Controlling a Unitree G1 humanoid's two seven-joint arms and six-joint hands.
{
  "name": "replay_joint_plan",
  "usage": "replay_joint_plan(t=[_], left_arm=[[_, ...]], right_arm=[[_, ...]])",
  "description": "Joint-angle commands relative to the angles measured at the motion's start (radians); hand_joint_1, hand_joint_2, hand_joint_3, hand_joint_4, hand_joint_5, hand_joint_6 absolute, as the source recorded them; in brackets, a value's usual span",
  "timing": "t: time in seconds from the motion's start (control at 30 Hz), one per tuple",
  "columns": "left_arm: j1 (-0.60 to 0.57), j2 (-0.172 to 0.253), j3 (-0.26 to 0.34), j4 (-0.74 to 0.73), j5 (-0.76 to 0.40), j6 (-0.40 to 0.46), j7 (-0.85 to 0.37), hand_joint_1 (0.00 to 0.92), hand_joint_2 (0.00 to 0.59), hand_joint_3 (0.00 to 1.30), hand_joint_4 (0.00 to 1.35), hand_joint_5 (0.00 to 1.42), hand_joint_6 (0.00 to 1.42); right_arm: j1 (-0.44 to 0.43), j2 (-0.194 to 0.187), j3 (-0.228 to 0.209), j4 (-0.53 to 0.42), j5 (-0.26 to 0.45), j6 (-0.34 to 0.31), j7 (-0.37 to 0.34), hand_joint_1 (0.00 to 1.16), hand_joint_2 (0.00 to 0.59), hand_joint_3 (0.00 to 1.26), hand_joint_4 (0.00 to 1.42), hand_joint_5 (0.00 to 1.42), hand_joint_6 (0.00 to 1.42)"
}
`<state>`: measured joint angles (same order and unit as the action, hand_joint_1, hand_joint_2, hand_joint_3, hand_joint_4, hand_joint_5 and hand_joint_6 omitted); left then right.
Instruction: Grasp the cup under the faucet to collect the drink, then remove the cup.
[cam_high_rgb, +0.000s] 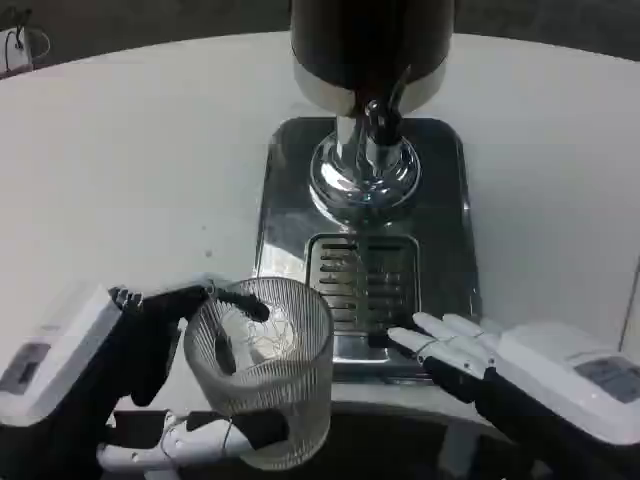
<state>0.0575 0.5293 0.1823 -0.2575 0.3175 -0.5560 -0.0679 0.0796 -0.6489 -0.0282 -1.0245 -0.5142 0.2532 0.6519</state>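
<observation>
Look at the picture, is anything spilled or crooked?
Nothing looks spilled or broken. The ribbed glass cup stands upright in the left robot hand, near the front left corner of the dispenser's drip tray, not under the faucet. The right robot hand hovers near the tray's front edge.

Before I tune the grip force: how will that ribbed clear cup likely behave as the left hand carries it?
The cup looks like rigid clear glass or hard plastic, so probably stiff and possibly breakable. Its ribbed wall should help the left hand resist slipping. It looks empty, so likely light, and being taller than wide it may tip if nudged high.
</observation>
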Motion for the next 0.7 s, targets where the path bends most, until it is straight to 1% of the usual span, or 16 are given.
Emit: replay_joint_plan(t=[0.03, 0.57, 0.7], left_arm=[[0.000, -0.009, 0.010, -0.017, -0.021, -0.017, -0.003, 0.365, 0.079, 1.00, 1.10, 1.35, 1.42], [-0.004, -0.009, 0.016, -0.013, -0.022, -0.014, 0.000, 0.365, 0.079, 1.00, 1.10, 1.35, 1.42], [-0.024, -0.016, 0.006, -0.004, -0.015, -0.004, 0.003, 0.365, 0.079, 1.00, 1.10, 1.35, 1.42]], right_arm=[[0.006, 0.006, -0.006, -0.010, 0.004, 0.001, 0.012, 0.45, 0.475, 0.07, 0.00, 0.00, 0.00], [0.008, 0.016, -0.009, -0.016, 0.002, 0.003, 0.020, 0.44, 0.475, 0.07, 0.00, 0.00, 0.00], [0.016, 0.017, -0.017, -0.020, 0.002, 0.003, 0.020, 0.44, 0.475, 0.07, 0.00, 0.00, 0.00]])
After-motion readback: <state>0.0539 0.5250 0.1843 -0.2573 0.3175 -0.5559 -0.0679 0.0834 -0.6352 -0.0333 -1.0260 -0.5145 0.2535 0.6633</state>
